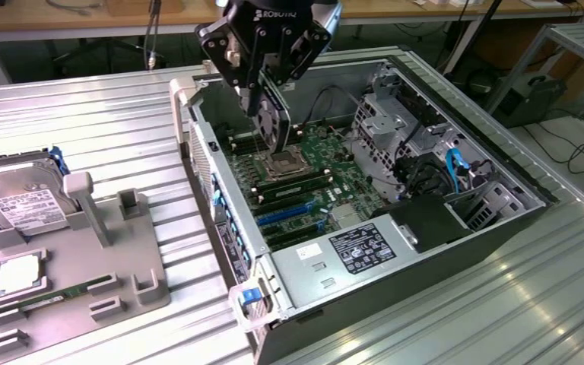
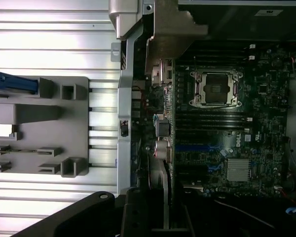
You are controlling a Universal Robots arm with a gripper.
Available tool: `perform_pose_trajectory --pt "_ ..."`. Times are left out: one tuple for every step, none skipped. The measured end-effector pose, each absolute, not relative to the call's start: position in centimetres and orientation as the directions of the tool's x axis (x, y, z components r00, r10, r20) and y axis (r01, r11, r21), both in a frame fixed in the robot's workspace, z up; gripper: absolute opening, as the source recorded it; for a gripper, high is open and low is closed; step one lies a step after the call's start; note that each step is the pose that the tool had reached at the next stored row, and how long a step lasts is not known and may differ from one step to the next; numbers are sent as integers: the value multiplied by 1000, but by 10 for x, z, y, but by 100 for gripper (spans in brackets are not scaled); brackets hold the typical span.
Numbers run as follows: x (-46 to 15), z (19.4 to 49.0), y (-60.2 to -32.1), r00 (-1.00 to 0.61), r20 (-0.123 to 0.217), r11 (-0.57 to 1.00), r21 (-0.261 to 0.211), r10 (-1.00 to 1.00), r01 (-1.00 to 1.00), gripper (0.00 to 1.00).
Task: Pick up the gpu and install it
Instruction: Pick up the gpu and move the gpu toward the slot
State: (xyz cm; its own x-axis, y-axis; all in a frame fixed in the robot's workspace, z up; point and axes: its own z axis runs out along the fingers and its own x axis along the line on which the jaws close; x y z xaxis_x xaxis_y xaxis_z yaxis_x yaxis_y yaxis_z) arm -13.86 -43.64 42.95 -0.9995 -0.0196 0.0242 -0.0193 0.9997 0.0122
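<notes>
- Nearest in the exterior view, on its left, a grey holder tray [image 1: 119,243] lies on the ribbed metal table [image 1: 99,122]. It carries a slim green memory stick [image 1: 54,295] and a silvery square chip [image 1: 18,275].
- Just behind them on the same tray sits a boxy hard drive [image 1: 23,201] with a white label.
- To the exterior view's right of the tray lies the open computer case [image 1: 414,300], its inside facing up. A labelled power supply [image 1: 358,247] fills the near corner.
- Deeper inside is the motherboard [image 1: 318,179], with blue slots at the near side, the open processor socket [image 1: 284,163] further in, and a blue cable [image 1: 452,171] by the drive cage.
- Above the far part of the board hangs the gripper [image 1: 267,85]. Its fingers [image 2: 138,215] are clamped on the gpu [image 1: 274,122], gripping it by its top edge.
- The card hangs upright and edge-down inside the case opening, fan face towards the camera (the round black fan sits just below the fingertips). Its lower corner is over the socket area. Whether it touches the board cannot be told.
- Furthest back stand wooden benches [image 1: 69,15].
</notes>
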Motion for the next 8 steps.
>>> perform_pose_trajectory --pt "-137 429 -436 -1000 24 1000 12 -20 -19 28" --pt "-135 429 -436 -1000 24 1000 12 -20 -19 28" --pt "-134 429 -436 -1000 24 1000 12 -20 -19 28" --pt "-132 429 -436 -1000 24 1000 12 -20 -19 28" --pt "-130 429 -436 -1000 24 1000 12 -20 -19 28" --pt "-129 429 -436 -1000 24 1000 12 -20 -19 28" --pt "-127 429 -436 -1000 24 1000 12 -20 -19 28" --pt "-125 429 -436 -1000 24 1000 12 -20 -19 28"
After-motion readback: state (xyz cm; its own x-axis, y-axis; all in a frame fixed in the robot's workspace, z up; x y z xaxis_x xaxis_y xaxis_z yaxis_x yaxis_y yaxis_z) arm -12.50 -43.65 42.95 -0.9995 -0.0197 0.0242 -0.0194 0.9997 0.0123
